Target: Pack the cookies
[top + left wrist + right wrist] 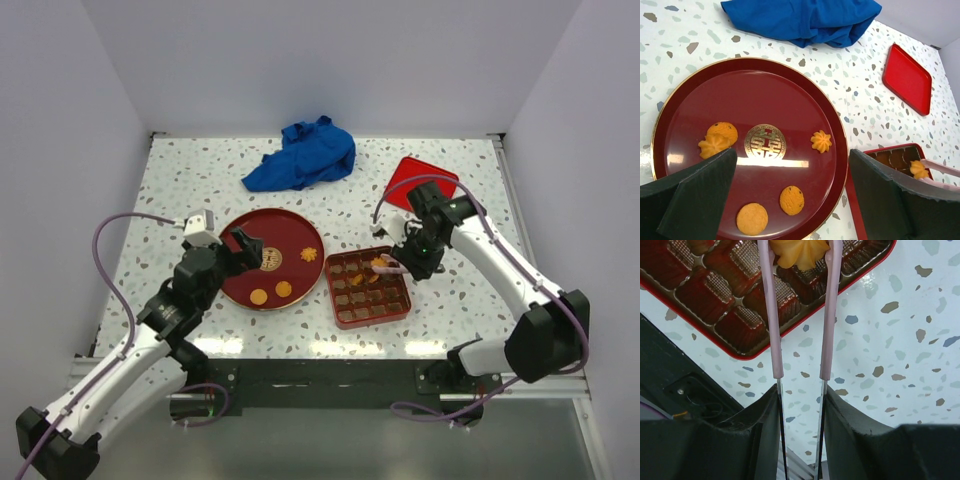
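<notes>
Several cookies lie on the dark red round plate (290,238): a flower one (821,141), two round ones (791,200) (752,218), and a round and a flower one touching (720,137). My left gripper (792,161) hovers open and empty over the plate's left part. My right gripper (801,400) is shut on pink-tipped tongs (774,330), which pinch a flower cookie (799,252) over the red compartment tray (715,295). In the top view the tray (368,300) holds a few cookies at its far side (372,274).
A crumpled blue cloth (305,155) lies at the back centre. A flat red lid (420,182) lies at the back right, behind my right arm. The tray stands right beside the plate.
</notes>
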Robot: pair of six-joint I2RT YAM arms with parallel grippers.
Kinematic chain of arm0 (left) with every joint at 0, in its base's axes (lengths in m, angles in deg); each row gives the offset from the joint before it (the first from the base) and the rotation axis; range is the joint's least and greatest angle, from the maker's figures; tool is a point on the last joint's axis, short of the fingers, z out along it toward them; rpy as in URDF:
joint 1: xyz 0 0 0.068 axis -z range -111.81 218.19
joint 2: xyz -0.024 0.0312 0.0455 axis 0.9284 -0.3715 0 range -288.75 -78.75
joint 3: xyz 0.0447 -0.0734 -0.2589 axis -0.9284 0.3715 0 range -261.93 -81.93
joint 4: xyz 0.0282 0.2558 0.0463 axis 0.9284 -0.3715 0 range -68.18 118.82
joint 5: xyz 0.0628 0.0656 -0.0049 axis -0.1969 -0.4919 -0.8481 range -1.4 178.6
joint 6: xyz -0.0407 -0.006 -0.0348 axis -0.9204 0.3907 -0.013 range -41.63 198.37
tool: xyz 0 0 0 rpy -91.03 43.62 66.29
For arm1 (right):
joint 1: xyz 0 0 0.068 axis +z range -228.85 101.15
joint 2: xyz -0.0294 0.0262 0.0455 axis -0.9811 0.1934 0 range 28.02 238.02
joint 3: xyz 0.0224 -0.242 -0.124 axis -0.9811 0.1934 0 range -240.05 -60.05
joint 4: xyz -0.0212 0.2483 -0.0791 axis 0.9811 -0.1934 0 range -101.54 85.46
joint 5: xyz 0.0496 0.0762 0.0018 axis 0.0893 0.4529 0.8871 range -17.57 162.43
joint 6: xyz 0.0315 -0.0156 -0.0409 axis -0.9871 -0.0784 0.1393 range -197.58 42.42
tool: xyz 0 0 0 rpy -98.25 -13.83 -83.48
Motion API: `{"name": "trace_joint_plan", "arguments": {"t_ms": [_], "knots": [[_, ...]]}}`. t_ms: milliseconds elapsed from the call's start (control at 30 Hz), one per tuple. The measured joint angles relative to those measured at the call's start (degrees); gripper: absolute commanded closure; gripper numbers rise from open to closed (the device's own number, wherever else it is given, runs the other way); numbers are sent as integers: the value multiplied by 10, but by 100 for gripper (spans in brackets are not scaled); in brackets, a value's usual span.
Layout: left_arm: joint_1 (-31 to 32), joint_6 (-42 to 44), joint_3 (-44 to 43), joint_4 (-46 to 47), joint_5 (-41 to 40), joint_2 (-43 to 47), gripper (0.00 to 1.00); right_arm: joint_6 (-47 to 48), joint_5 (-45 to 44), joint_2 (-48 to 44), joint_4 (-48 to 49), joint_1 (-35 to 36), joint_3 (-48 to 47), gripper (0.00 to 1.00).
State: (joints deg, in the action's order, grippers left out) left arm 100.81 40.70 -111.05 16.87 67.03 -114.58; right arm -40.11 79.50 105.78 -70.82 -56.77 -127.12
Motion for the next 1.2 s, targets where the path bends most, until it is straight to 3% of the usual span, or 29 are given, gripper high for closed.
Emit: {"name": "trace_joint_plan", "arguments": {"t_ms": [400, 1200], "knots": [[0, -2, 9, 2, 1, 33, 0, -10, 6, 69, 23, 0, -44, 76], [0, -2, 9, 3, 1, 26, 0, -14, 14, 74, 27, 5, -39, 69]]}}
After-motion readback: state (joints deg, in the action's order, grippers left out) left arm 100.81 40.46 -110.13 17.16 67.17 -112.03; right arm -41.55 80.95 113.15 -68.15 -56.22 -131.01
